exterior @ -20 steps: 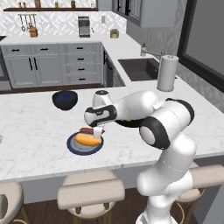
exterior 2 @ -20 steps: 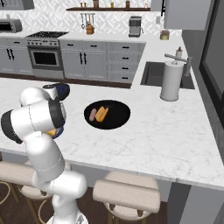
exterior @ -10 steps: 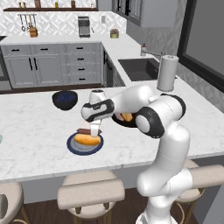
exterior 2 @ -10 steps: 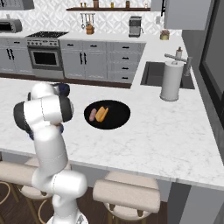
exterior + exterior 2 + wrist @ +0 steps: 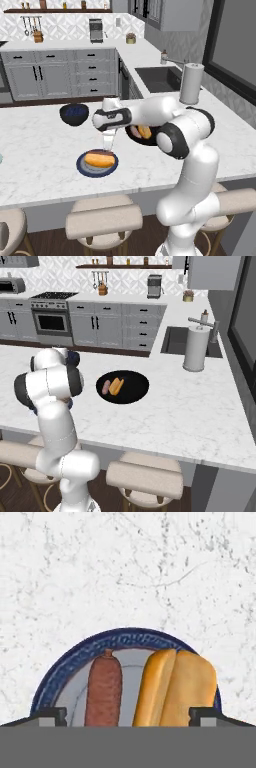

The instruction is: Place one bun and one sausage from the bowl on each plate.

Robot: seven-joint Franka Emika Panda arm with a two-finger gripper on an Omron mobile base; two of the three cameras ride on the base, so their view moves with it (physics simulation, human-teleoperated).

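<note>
My gripper (image 5: 127, 716) is open, hanging just above the dark blue-grey plate (image 5: 65, 662). A pinkish-red sausage (image 5: 104, 689) and a golden bun (image 5: 175, 687) lie side by side on that plate, free of the fingertips (image 5: 50, 716). From the left base view the gripper (image 5: 107, 144) points down at the far edge of the plate (image 5: 82, 167), where the bun (image 5: 100, 160) shows. The black bowl (image 5: 132, 395) holds one more sausage (image 5: 105, 387) and one more bun (image 5: 116, 386). My forearm partly covers the bowl (image 5: 133, 136) in the left base view.
A small dark-blue bowl (image 5: 74, 113) stands behind the plate on the marble counter. A paper towel roll (image 5: 191, 82) and the sink (image 5: 160, 77) are at the back right. Stools (image 5: 102, 220) line the counter's front edge.
The jaws have gone from shut to open over the plate, and the sausage now lies loose beside the bun. The arm's elbow has swung back to the right.
</note>
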